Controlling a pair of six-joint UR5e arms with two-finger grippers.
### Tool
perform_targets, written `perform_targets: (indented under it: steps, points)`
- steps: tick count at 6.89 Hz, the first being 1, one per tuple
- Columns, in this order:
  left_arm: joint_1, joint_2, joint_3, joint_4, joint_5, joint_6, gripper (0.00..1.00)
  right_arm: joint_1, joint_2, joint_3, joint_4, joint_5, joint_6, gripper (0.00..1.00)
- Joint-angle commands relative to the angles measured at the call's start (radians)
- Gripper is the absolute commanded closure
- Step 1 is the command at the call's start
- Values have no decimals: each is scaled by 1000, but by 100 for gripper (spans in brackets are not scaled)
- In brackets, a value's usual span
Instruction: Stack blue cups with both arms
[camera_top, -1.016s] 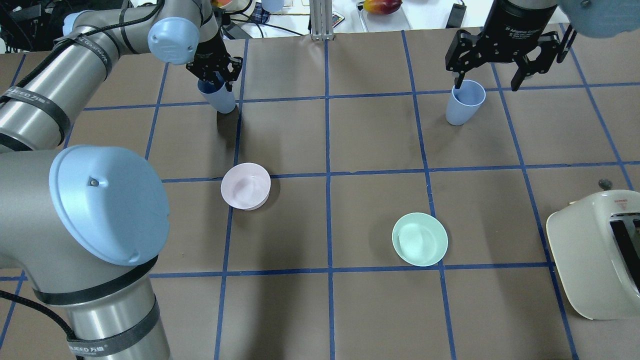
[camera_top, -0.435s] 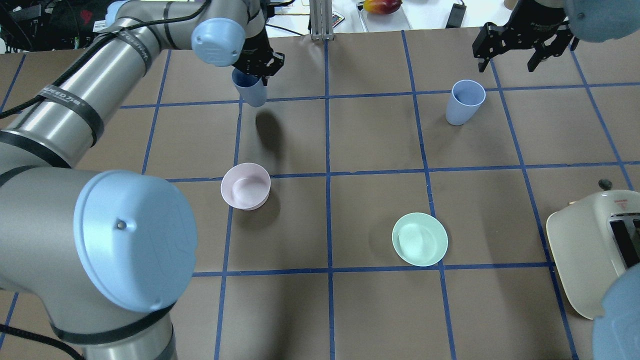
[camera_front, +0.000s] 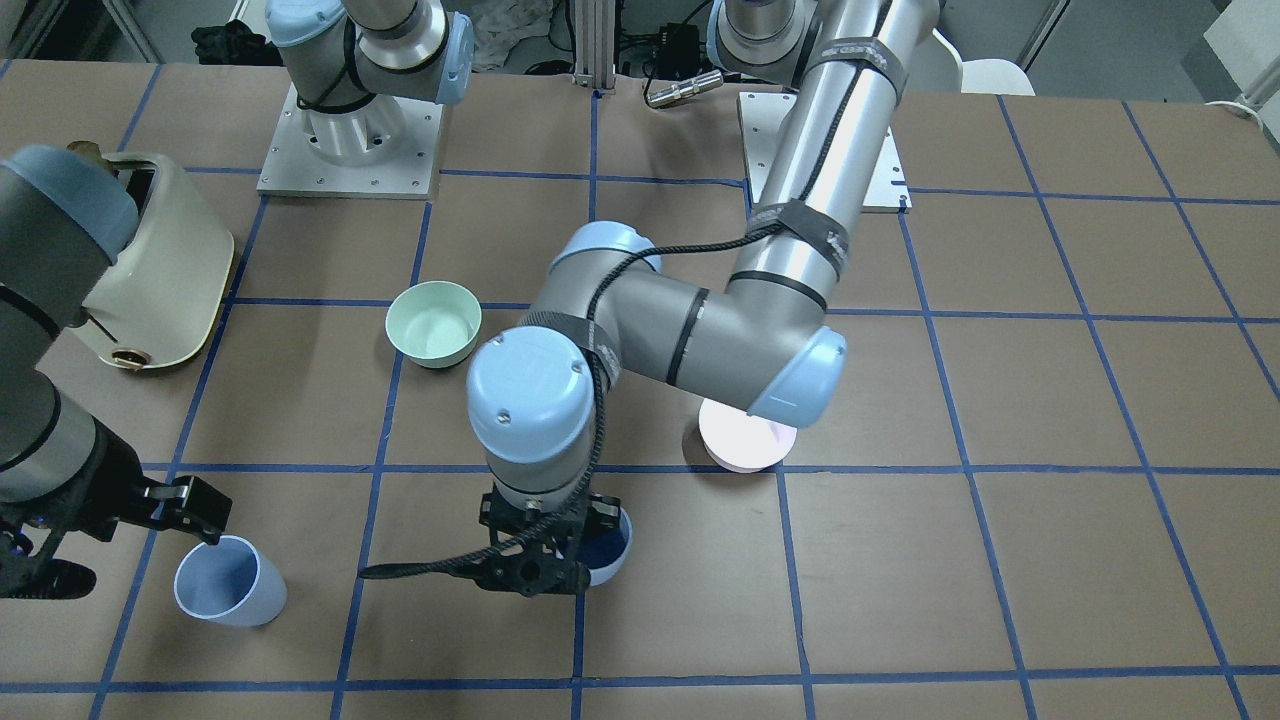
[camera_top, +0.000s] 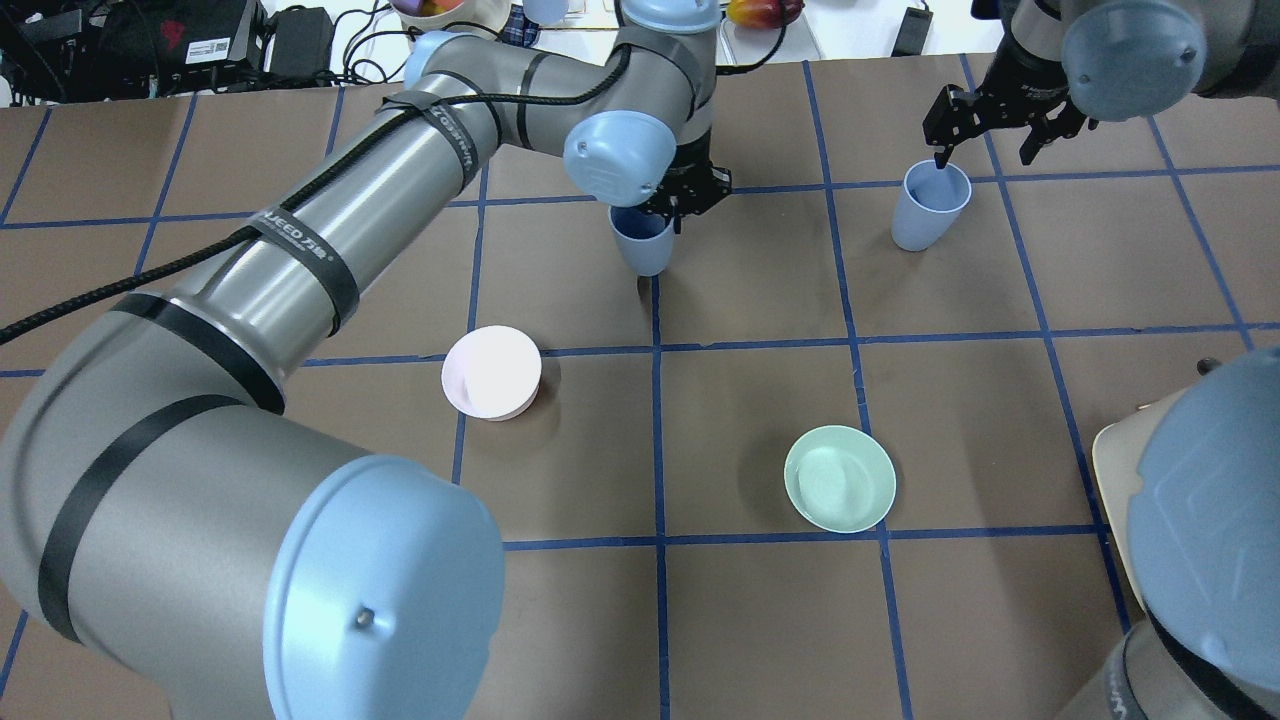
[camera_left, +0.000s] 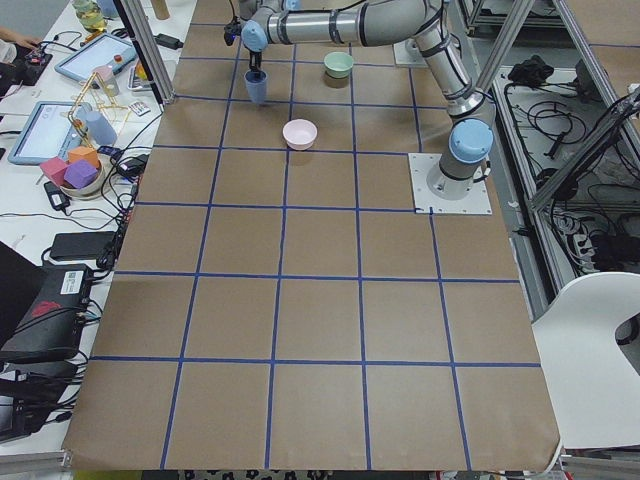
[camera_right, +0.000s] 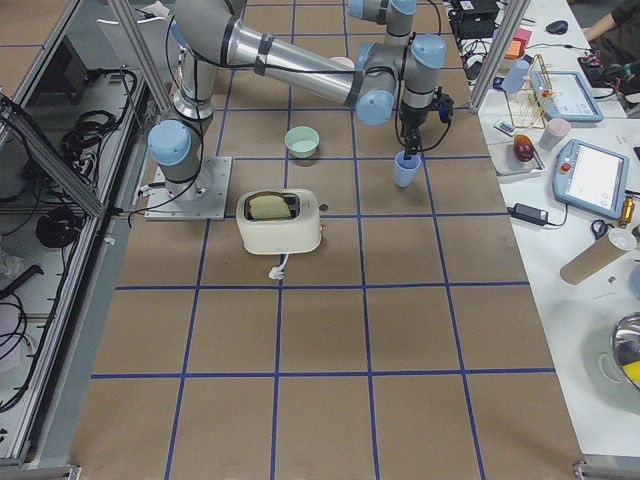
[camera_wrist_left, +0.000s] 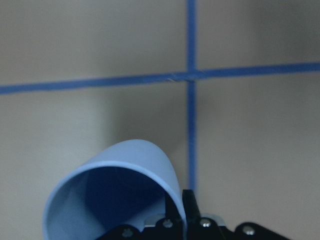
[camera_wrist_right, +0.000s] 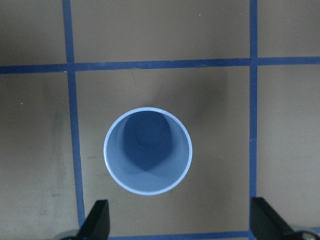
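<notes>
My left gripper (camera_top: 686, 196) is shut on the rim of one blue cup (camera_top: 642, 241), holding it tilted just above the table near the centre line. The cup also shows in the front view (camera_front: 606, 551) under the left gripper (camera_front: 545, 562), and in the left wrist view (camera_wrist_left: 116, 192). The second blue cup (camera_top: 930, 206) stands upright at the far right. My right gripper (camera_top: 985, 148) is open and empty, just behind and above the cup's rim. In the right wrist view the cup (camera_wrist_right: 148, 150) sits ahead of the open fingers (camera_wrist_right: 98, 220).
A pale pink bowl (camera_top: 491, 372) and a mint-green bowl (camera_top: 839, 478) sit nearer the robot. A cream toaster (camera_front: 165, 270) stands by the right arm's base. The left arm's elbow reaches over the pink bowl (camera_front: 735, 445).
My left arm has carried its cup rightward from the far left square to the centre line. My right gripper stayed open, came down towards the standing cup, and is now close behind its rim.
</notes>
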Motion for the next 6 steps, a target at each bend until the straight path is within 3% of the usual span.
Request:
perform_targets:
  steps: [1,2,3,5,6]
  points:
    - [-30,17,-64,12,9,-32,94,-3,63,2,-88,-2,-17,0]
    - [-22,15,-70,12,25,-10,69,-6,68,3,-99,0,-30,0]
    - [-11,12,-68,19,25,-8,1,-9,86,8,-127,-2,-34,0]
    - [12,78,-3,-8,23,-3,0,-11,114,11,-142,-7,-34,0]
    - [33,159,54,-175,11,1,0,-13,120,13,-139,-13,-32,0]
